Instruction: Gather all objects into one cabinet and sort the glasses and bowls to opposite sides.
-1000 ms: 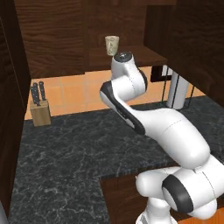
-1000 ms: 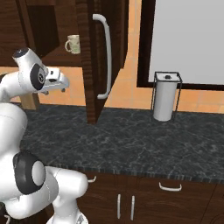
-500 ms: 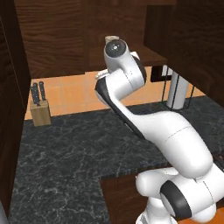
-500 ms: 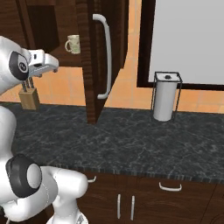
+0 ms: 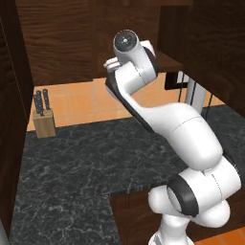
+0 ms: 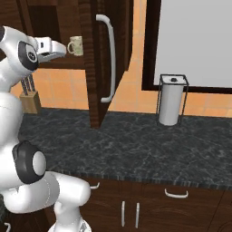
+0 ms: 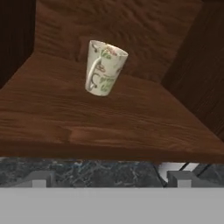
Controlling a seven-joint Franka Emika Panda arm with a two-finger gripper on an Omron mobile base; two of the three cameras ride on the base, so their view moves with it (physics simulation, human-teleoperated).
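A pale mug point(image 7: 105, 68) with a handle and a faint green pattern stands upright on the dark wood shelf point(image 7: 109, 127) of the open wall cabinet. From the right base view the mug point(image 6: 76, 45) sits just left of the cabinet door point(image 6: 96, 90) and its long white bar handle point(image 6: 110, 59). My gripper point(image 6: 60, 50) is at shelf height, in front of the mug and short of it. Its fingertips point(image 7: 39, 179) stand wide apart at the shelf's front edge, open, with nothing between them. The raised arm point(image 5: 129, 48) hides the mug in the left base view.
A knife block point(image 6: 29, 97) stands at the back left of the dark stone counter point(image 6: 136, 145). A paper towel holder point(image 6: 171, 99) stands at the back right. The open cabinet door juts out over the counter to the right of my hand.
The arm has lifted the hand from below the shelf to shelf height, facing the mug. The fingers stayed open.
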